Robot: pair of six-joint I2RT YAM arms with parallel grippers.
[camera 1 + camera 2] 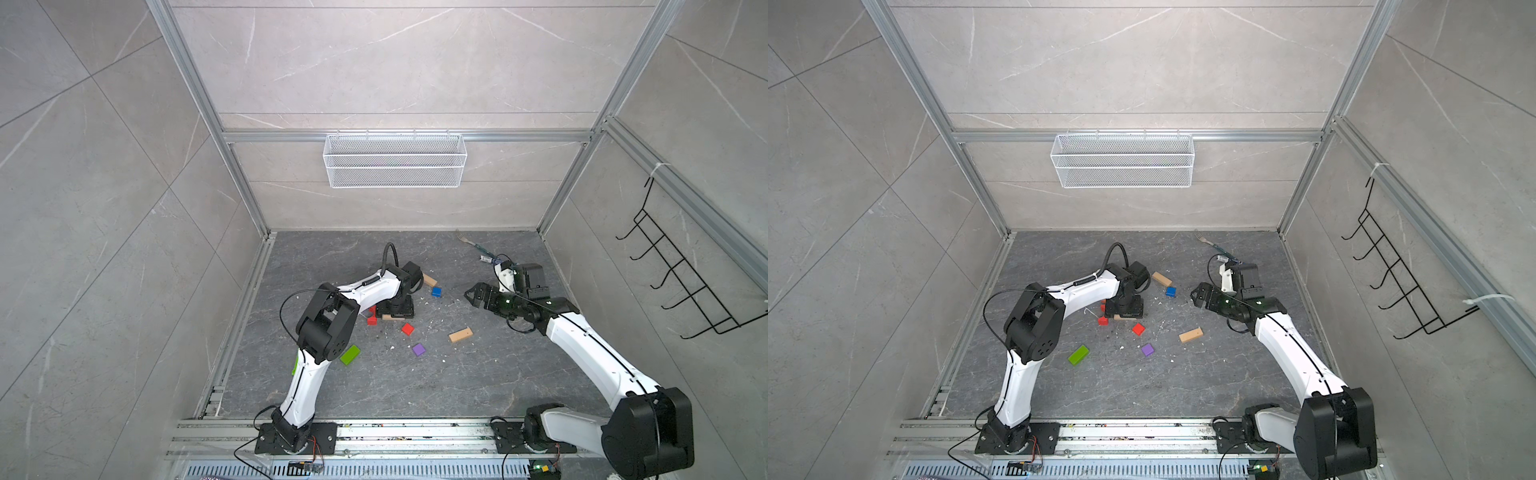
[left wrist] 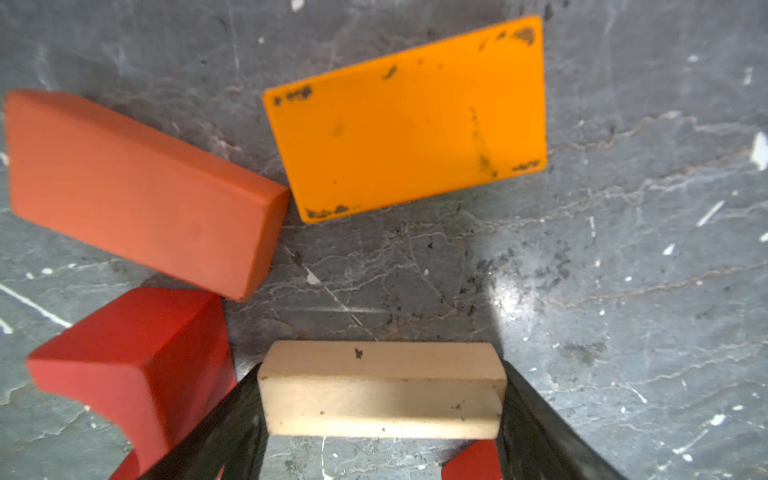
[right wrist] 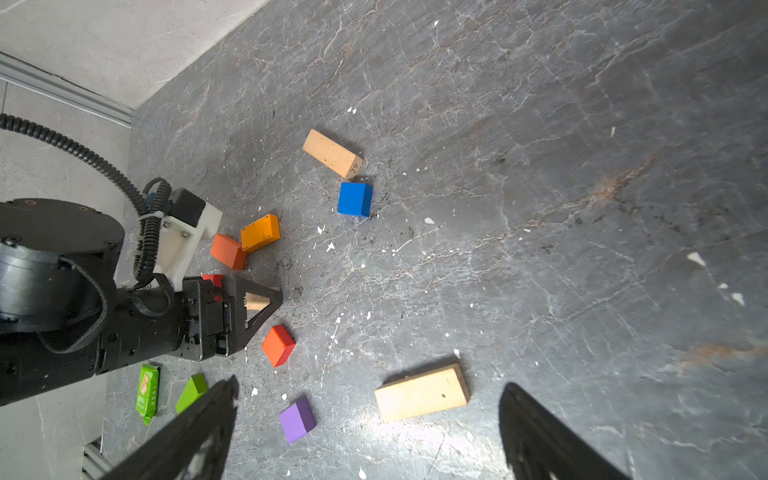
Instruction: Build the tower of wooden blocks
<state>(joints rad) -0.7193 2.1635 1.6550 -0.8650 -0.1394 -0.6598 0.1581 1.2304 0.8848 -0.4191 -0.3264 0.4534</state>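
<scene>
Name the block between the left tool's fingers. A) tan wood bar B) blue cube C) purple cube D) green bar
A: in the left wrist view the tan wood bar sits between the left tool's black fingers, which press against both its ends.

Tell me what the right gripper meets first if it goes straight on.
Probably the tan bar, lying on the table just ahead of the open right gripper, between its fingertips in the wrist view. Depth is unclear; it could land on bare table beside it.
</scene>
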